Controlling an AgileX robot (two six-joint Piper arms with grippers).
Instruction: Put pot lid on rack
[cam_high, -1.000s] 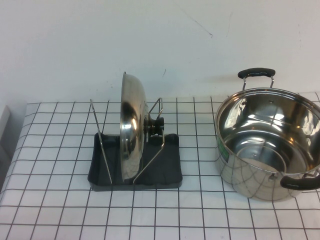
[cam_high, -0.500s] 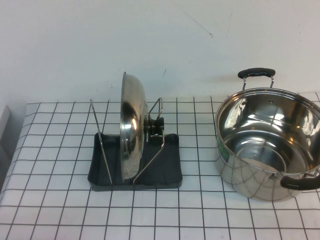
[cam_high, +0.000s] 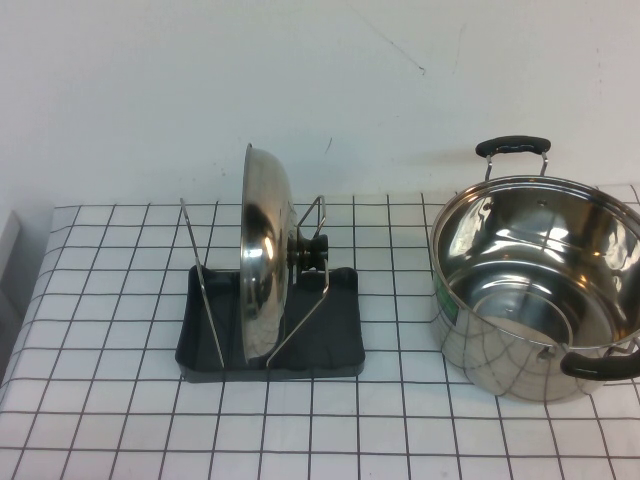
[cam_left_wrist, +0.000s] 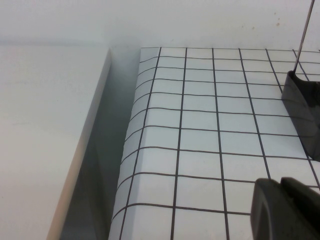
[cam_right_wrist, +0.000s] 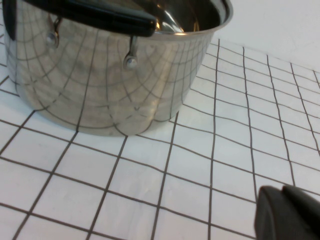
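Note:
The shiny steel pot lid (cam_high: 264, 262) stands on edge in the rack (cam_high: 335, 345), leaning between the wire uprights, its black knob (cam_high: 310, 250) facing right. The rack's dark base corner and one wire also show in the left wrist view (cam_left_wrist: 303, 107). Neither arm shows in the high view. My left gripper (cam_left_wrist: 286, 207) is shut and empty, well above the checked cloth left of the rack. My right gripper (cam_right_wrist: 289, 212) is shut and empty, well above the cloth near the pot.
A deep steel pot (cam_high: 540, 285) with black handles stands at the right, also close in the right wrist view (cam_right_wrist: 110, 65). The checked cloth's left edge (cam_left_wrist: 131, 165) drops off beside a pale surface. A white wall lies behind.

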